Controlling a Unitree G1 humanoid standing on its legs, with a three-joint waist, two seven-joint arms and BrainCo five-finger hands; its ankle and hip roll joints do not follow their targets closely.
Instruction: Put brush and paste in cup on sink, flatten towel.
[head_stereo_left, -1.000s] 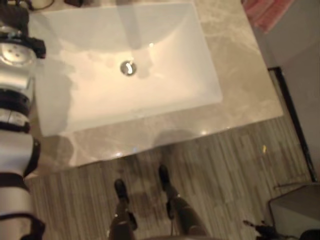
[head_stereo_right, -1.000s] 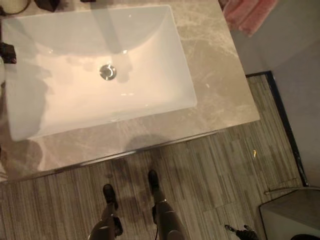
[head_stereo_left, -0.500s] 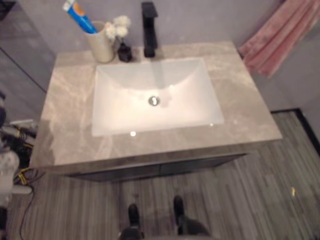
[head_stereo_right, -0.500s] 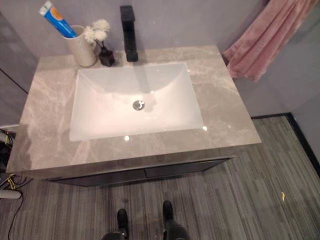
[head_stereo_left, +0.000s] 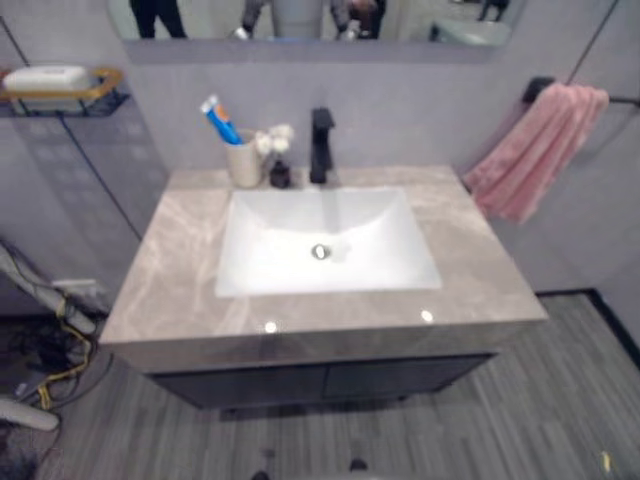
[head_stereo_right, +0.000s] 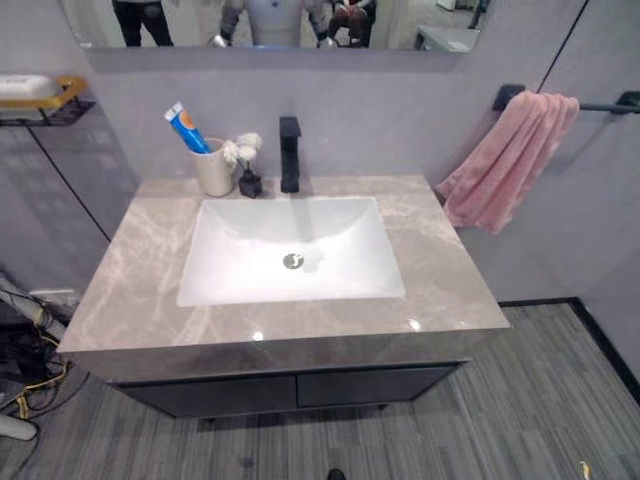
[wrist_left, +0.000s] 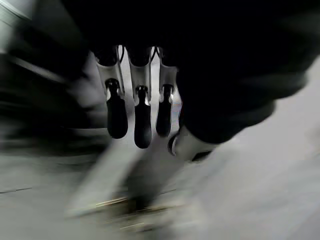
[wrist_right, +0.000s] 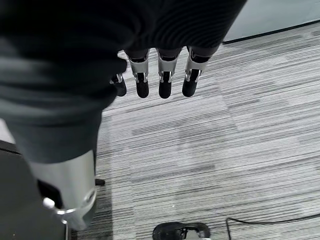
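Marble-patterned grey counter (head_stereo_right: 130, 260) fills my head views, with the white sink basin (head_stereo_right: 290, 250) set into it and a black faucet (head_stereo_right: 290, 155) behind the basin. At the back left corner I see the cream cup (head_stereo_right: 213, 172) standing upright, with the blue toothpaste tube (head_stereo_right: 186, 128) leaning out of it toward the left; I cannot make out a brush in it. A small dark vase of white flowers (head_stereo_right: 245, 165) stands just beside the cup, between it and the faucet. The pink towel (head_stereo_right: 500, 160) hangs bunched from a dark bar on the right wall. My left hand (wrist_left: 137, 112) hangs with its fingers straight and holding nothing, over a blurred surface. My right hand (wrist_right: 160, 75) likewise points straight, relaxed fingers down over the striped grey floor (wrist_right: 200, 150), empty.
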